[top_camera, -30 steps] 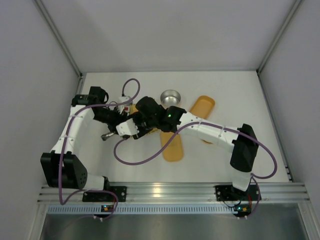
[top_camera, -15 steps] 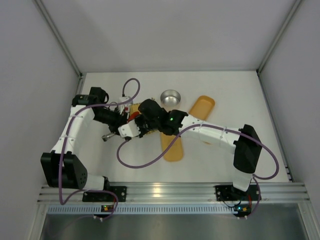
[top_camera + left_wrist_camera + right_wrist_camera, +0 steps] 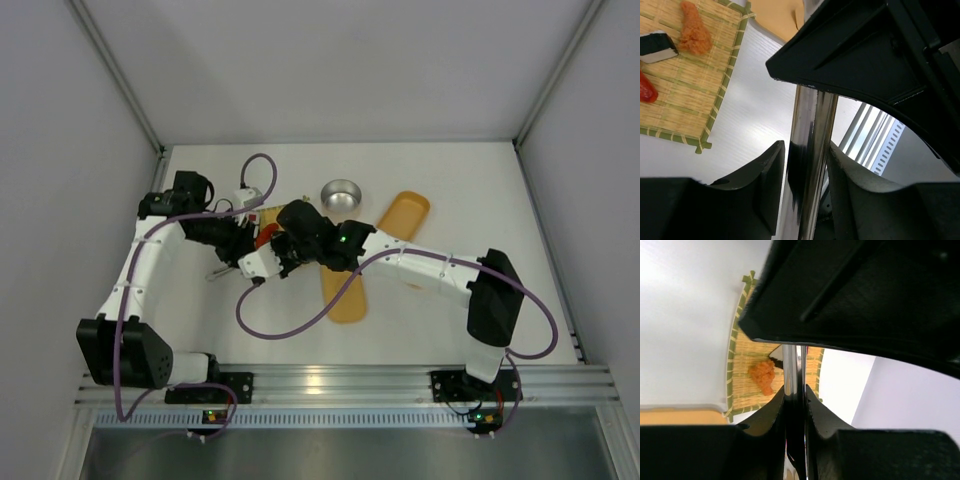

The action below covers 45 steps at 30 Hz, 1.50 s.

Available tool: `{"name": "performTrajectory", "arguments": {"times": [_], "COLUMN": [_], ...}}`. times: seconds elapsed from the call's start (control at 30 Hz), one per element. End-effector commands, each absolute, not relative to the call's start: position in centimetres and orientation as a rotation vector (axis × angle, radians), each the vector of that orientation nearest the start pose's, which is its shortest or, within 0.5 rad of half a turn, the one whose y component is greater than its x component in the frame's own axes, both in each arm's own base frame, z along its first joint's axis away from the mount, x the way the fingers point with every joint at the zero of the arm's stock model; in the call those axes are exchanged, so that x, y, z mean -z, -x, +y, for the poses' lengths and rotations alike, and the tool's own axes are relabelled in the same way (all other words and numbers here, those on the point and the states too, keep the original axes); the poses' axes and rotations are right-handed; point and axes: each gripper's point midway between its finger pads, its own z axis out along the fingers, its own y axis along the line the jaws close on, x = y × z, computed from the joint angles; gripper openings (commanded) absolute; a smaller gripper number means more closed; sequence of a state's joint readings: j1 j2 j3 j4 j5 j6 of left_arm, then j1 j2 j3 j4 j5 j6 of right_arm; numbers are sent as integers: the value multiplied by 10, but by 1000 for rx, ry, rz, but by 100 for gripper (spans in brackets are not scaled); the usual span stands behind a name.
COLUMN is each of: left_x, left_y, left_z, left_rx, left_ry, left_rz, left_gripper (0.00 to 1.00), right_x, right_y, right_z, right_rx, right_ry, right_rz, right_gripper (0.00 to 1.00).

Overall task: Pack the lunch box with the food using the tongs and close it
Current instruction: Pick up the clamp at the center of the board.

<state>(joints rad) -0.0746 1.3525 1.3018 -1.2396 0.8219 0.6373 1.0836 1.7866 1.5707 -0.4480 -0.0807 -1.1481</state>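
One tongs (image 3: 810,115): right end effector (image 3: 795,400) clamps it — left end effector (image 3: 806,150), hold unclear.

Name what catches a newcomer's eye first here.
The left arm and right arm meet over a mat of sushi, left of centre. The tongs stand between the left fingers, and the right fingers clamp them. An orange lunch box lies further right, near a steel bowl.

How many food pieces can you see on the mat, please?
3: an orange piece, a black-and-white piece beside it, a red piece at the frame's edge. Others may be hidden.
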Motion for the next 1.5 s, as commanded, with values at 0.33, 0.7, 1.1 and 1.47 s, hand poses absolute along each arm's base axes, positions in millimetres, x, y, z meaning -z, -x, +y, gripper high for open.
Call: {"name": "performTrajectory", "arguments": {"times": [0.33,0.7,1.1,1.47], "left_x": [-212,-201,-201,-197], "left_y": [-237,-238,-237,-243], "left_z": [-132,-136,-141,-131], "left_rx": [893,856,905,824], "left_ry": [-1069,-1084,-1017,-882], "left_rz": [2215,2233,2252,2303], "left_gripper": [50,50,0,9], "right_x": [-241,-240,-244,-306], "right_y": [-251,-248,-247,-258], "right_z": [450,450,447,345], "right_rx": [-122,-138,-134,-72], "right_ry": [1994,2005,1986,1703], "right_rz": [918,926,949,1149], "right_gripper": [7,7,41,99]}}
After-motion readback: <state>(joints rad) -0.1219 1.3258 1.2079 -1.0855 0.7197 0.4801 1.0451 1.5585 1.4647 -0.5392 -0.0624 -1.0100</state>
